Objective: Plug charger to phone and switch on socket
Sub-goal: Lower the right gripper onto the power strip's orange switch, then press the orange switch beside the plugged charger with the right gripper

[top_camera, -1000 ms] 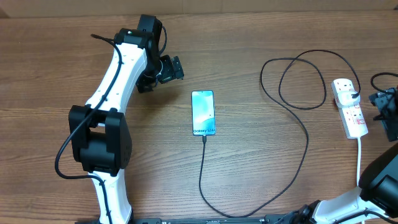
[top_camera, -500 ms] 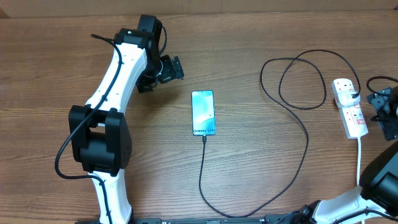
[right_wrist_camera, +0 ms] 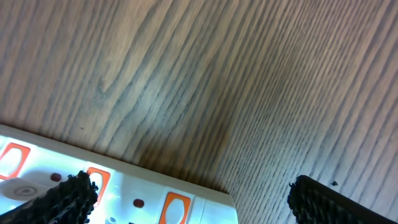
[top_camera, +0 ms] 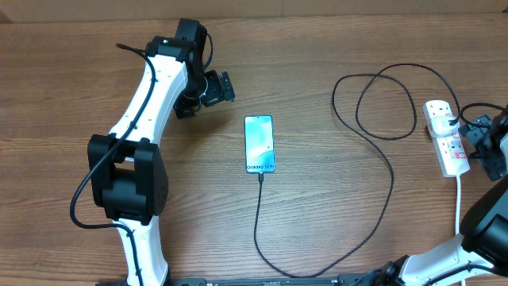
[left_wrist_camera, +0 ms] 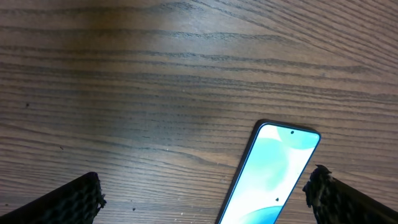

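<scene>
The phone (top_camera: 259,144) lies flat at the table's middle, its cyan screen lit; the left wrist view shows its top end (left_wrist_camera: 273,180). The black charger (top_camera: 392,184) runs from the phone's near edge, sweeps round to the right and loops up to the white socket (top_camera: 444,137), where its other end is plugged in. My left gripper (top_camera: 214,89) hangs open up-left of the phone, apart from it (left_wrist_camera: 204,190). My right gripper (top_camera: 481,143) is open at the socket's right side. In the right wrist view the socket (right_wrist_camera: 130,190) with its red switches (right_wrist_camera: 176,206) lies at the lower left, partly under the left finger.
The socket's white cord (top_camera: 459,202) runs down toward the table's near edge on the right. The left arm (top_camera: 147,103) stretches along the table's left side, its base (top_camera: 127,179) nearer the front. The right arm's base (top_camera: 484,238) fills the near right corner.
My right gripper has come down a little, beside the socket. The left arm, phone and cable have not moved.
</scene>
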`<action>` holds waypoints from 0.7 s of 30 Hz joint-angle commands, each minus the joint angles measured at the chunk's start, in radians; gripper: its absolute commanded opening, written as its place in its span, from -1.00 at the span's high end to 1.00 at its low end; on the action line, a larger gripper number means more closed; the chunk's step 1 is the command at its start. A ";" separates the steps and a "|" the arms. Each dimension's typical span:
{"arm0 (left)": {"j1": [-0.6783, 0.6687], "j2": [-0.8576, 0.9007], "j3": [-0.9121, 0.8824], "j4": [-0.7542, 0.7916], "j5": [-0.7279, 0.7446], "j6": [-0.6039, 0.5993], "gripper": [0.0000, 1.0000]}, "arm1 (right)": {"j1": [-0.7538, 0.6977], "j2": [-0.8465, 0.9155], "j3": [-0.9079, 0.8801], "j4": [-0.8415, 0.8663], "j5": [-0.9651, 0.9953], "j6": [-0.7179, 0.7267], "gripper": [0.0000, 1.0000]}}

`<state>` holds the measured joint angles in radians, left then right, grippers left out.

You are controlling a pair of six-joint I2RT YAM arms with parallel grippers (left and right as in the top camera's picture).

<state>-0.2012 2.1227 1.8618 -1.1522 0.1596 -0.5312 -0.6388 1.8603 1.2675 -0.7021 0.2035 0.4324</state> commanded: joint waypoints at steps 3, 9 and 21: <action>-0.002 -0.016 0.016 0.002 -0.006 0.011 -0.99 | 0.005 0.025 -0.009 0.026 -0.039 -0.045 -1.00; -0.002 -0.016 0.016 0.002 -0.006 0.011 -0.99 | 0.003 0.079 -0.010 0.054 -0.040 -0.075 -1.00; -0.002 -0.016 0.016 0.002 -0.006 0.011 -0.99 | 0.003 0.114 -0.009 0.061 -0.063 -0.075 -1.00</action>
<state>-0.2012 2.1227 1.8618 -1.1522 0.1596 -0.5312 -0.6418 1.9503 1.2675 -0.6273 0.1619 0.3763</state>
